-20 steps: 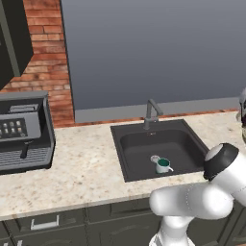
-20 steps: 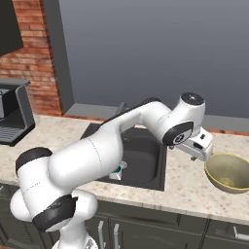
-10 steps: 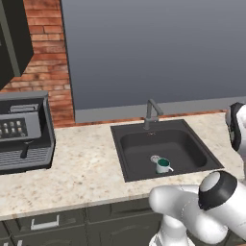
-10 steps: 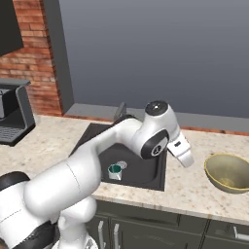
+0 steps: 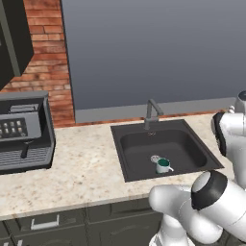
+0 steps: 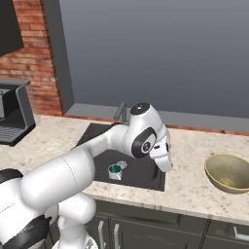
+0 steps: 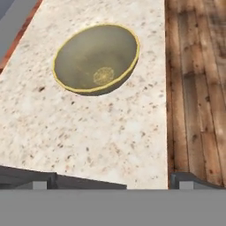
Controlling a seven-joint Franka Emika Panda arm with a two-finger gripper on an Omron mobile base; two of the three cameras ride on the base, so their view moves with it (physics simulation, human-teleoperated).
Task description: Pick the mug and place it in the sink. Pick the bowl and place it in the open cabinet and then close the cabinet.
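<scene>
**Bowl on the counter, mug in the sink**

Bowl (image 7: pixel 96 59) lies upright on the speckled counter (image 7: pixel 88 128) ahead of the gripper (image 6: pixel 166 164), which hangs empty over the counter's front strip just right of the sink (image 6: pixel 146 171). The fingers stand spread wide, with nothing between them. In the hand view their two tips rise far apart at the bottom edge, and the bowl sits well clear of them, toward the top. Beyond the counter's edge in that view runs a wooden floor (image 7: pixel 196 88).

From the right base view the bowl rests near the right end of the counter, apart from the gripper and from the sink. The white arm (image 6: pixel 92 160) sweeps from the lower left across the front of the basin to the hand.

The mug (image 5: pixel 163 166) stands upright inside the sink, on the basin floor beside the round drain (image 5: pixel 155 159), its teal inside showing. The faucet (image 5: pixel 152 113) rises at the basin's back rim. Farther left on the counter sits a coffee machine (image 5: pixel 23 132), against a brick wall (image 5: pixel 48 57).
</scene>
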